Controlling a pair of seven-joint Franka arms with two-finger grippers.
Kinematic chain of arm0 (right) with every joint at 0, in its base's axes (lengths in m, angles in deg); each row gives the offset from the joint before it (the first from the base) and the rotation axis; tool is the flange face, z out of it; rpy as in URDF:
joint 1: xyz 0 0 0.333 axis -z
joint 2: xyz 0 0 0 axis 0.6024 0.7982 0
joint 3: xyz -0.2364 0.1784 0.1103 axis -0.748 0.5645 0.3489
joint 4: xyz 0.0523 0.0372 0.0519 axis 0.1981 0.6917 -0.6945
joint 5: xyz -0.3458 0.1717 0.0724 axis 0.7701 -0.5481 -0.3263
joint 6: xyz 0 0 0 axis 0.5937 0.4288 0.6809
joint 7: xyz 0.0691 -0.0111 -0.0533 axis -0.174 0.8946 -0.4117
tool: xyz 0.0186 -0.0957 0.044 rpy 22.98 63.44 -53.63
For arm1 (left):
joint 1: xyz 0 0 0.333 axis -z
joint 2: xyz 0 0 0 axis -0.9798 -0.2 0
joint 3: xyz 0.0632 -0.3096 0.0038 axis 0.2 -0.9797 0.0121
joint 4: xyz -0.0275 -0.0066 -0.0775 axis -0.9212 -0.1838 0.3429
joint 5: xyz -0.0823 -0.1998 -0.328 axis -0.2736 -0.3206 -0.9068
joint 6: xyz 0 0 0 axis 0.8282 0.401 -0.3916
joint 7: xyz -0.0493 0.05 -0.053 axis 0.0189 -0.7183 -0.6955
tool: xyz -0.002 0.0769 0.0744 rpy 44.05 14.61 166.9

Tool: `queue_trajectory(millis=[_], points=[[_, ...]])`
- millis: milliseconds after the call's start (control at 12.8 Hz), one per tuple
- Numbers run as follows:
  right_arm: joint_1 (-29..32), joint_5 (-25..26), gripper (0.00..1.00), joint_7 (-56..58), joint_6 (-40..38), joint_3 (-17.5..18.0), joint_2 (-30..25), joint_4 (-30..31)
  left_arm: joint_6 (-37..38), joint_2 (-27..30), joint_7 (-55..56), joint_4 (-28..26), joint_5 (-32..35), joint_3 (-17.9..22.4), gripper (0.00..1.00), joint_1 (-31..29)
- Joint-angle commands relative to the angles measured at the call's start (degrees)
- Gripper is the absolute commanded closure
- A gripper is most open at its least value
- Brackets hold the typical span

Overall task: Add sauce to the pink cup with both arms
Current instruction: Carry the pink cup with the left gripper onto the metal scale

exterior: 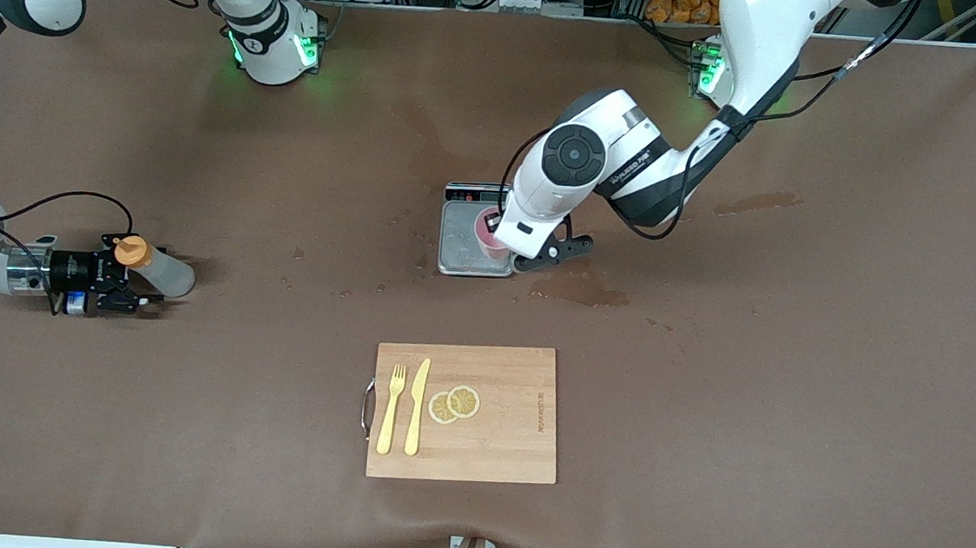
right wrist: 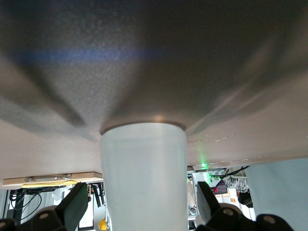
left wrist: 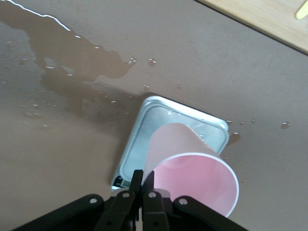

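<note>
The sauce bottle (exterior: 164,273), whitish with an orange cap, stands upright on the table at the right arm's end. My right gripper (exterior: 148,280) lies level with one finger on each side of it. In the right wrist view its fingers (right wrist: 76,198) stand apart from the bottle (right wrist: 143,178), so the gripper (right wrist: 142,192) is open. My left gripper (exterior: 501,240) is shut on the rim of the pink cup (exterior: 489,229). The cup (left wrist: 192,168) is tilted over the steel scale plate (left wrist: 139,130), with its wall pinched between the fingers (left wrist: 143,180).
The scale (exterior: 458,245) sits mid-table. A wooden cutting board (exterior: 510,433) nearer the front camera carries a yellow fork (exterior: 391,407), a knife (exterior: 418,403) and lemon slices (exterior: 454,404). Wet patches (exterior: 578,292) lie beside the scale.
</note>
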Motion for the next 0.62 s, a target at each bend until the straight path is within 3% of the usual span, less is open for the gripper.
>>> queue_trajectory(millis=[0,468,546], points=[[-0.01,-1.23,0.0,-0.57,-0.6,0.06,0.53,-0.37,-1.87,-2.21,3.02,1.93,1.1,1.13,1.0,2.17],[-0.71,-1.14,0.03,-0.74,-2.62,0.06,0.53,-0.37,-5.2,-2.65,3.11,1.93,1.01,10.35,1.0,12.54],[-0.8,-1.14,0.12,-0.48,-2.62,0.06,0.53,-0.37,-5.82,-3.0,3.28,1.84,1.01,10.71,1.0,13.07]])
